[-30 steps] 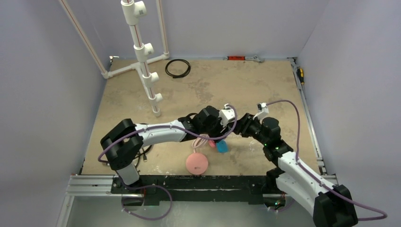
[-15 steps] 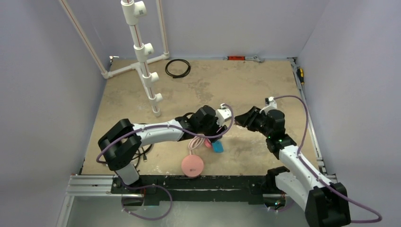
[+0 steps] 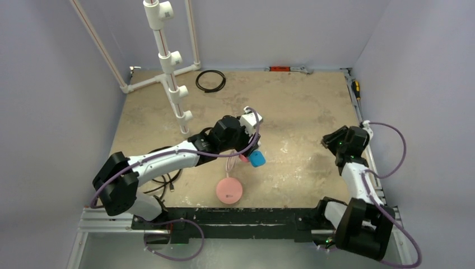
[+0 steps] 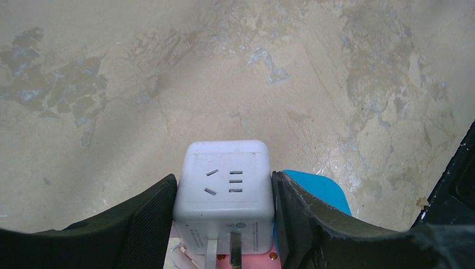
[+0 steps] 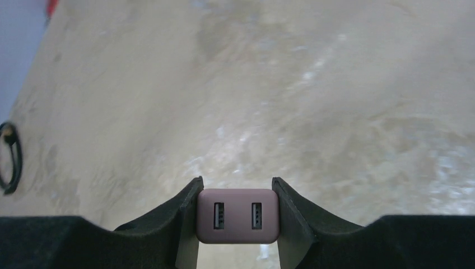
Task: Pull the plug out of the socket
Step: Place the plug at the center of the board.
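The socket (image 4: 224, 188), a white cube with dark slots, sits between the black fingers (image 4: 140, 221) of my left gripper (image 4: 224, 210), which is shut on it. A blue plug (image 4: 316, 188) sticks out of its right side, and metal prongs and a pink part show below it. In the top view my left gripper (image 3: 248, 150) is above mid-table, with the blue plug (image 3: 257, 159) beside it. My right gripper (image 5: 237, 204) is shut on a mauve plug (image 5: 237, 227) with two USB ports. It is held at the right side (image 3: 331, 140), well apart from the socket.
A flat pink disc (image 3: 229, 190) with a pink cable lies near the front edge. A white pipe stand (image 3: 168, 61) rises at the back left, beside a black cable coil (image 3: 210, 80). Tools lie along the far edge (image 3: 288, 69) and right edge (image 3: 355, 89).
My right gripper has drawn back from the left gripper to the right side with the mauve plug in it. My left gripper has moved up and left with the socket.
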